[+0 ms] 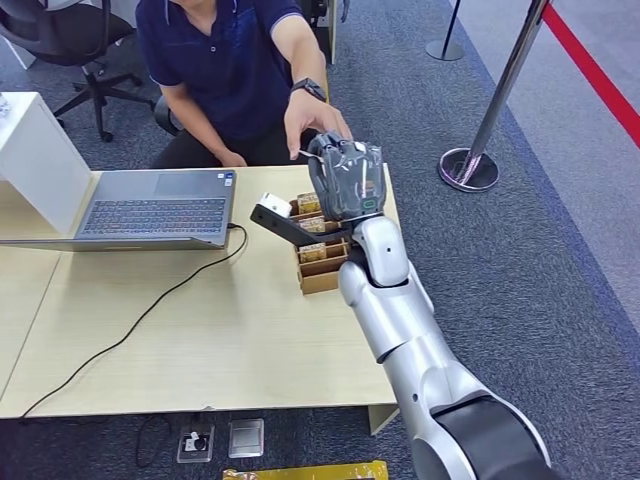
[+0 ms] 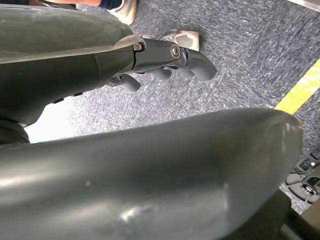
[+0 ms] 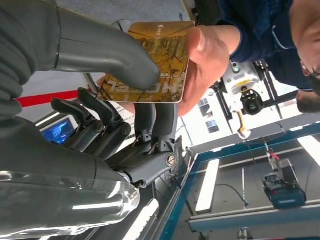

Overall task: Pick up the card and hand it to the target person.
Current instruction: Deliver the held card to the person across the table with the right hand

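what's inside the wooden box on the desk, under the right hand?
The wooden box holds upright gold cards in slots. The right hand and a black bracket cover its far slots, so their contents are hidden.

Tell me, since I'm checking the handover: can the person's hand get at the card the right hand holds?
Probably yes. The person's hand already has its thumb on the card, which the right hand pinches under its thumb above the wooden card box. Nothing lies between them.

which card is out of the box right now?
The gold card pinched by the right hand, with the person's hand gripping its far edge. The other cards stand slotted in the wooden box on the table.
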